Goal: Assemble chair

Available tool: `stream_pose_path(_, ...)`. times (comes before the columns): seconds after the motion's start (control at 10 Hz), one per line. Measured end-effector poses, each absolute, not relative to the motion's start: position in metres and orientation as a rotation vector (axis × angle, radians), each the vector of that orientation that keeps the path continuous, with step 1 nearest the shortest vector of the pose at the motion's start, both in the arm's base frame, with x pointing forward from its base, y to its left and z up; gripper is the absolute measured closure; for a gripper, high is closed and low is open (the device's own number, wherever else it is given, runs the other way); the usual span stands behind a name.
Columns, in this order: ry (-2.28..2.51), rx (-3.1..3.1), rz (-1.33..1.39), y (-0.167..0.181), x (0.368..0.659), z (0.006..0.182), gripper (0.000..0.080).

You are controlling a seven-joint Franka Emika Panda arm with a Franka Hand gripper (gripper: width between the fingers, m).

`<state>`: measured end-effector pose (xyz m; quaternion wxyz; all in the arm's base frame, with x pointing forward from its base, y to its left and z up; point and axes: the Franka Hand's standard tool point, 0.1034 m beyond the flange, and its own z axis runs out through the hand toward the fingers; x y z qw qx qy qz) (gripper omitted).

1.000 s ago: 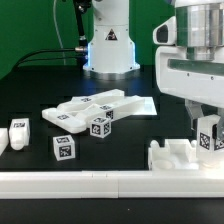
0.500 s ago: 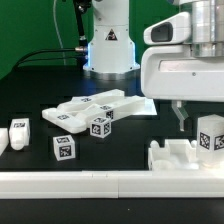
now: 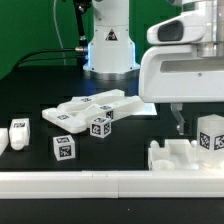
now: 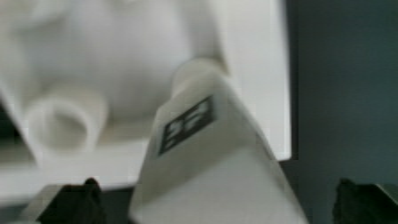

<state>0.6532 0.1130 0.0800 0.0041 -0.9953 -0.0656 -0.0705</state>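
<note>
The chair lies in white tagged pieces. A short square block point(image 3: 210, 136) stands upright at the exterior view's right, on or just behind a notched white part point(image 3: 178, 156). My gripper point(image 3: 194, 118) hangs over that block, open, one finger point(image 3: 178, 120) apart from its side. In the wrist view the block point(image 4: 206, 140) shows its tag between my gripper point(image 4: 222, 203) tips, which stand wide and clear of it on both sides. Flat slabs point(image 3: 95, 108) are stacked mid-table. Two more tagged blocks point(image 3: 64, 148) point(image 3: 101, 125) and a small piece point(image 3: 18, 132) sit to the left.
A long plain white border rail point(image 3: 100, 182) runs along the table's front edge. The arm's base point(image 3: 108, 45) stands at the back centre, with cables trailing to the exterior view's left. Dark tabletop shows between the loose pieces.
My jaws have opened wide and let go of the square block, which stays standing at the right. The hand has kept its height and shifted slightly.
</note>
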Motion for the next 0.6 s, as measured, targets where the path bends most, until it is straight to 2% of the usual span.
stream_pose_path(0.1,-0.245,-3.12,-0.191,0.114,0.652,0.0791,0.015)
stream_pose_path(0.2,-0.136,-3.122,-0.203,0.1132,0.6535,0.0796,0.0269)
stream_pose_path(0.3,-0.144,-3.124,-0.204,0.1126,0.6536,0.0794,0.0269)
stream_pose_path(0.5,0.069,-3.116,-0.201,0.1134,0.6533,0.079,0.0517)
stream_pose_path(0.6,0.168,-3.107,-0.199,0.1137,0.6532,0.0788,0.0515)
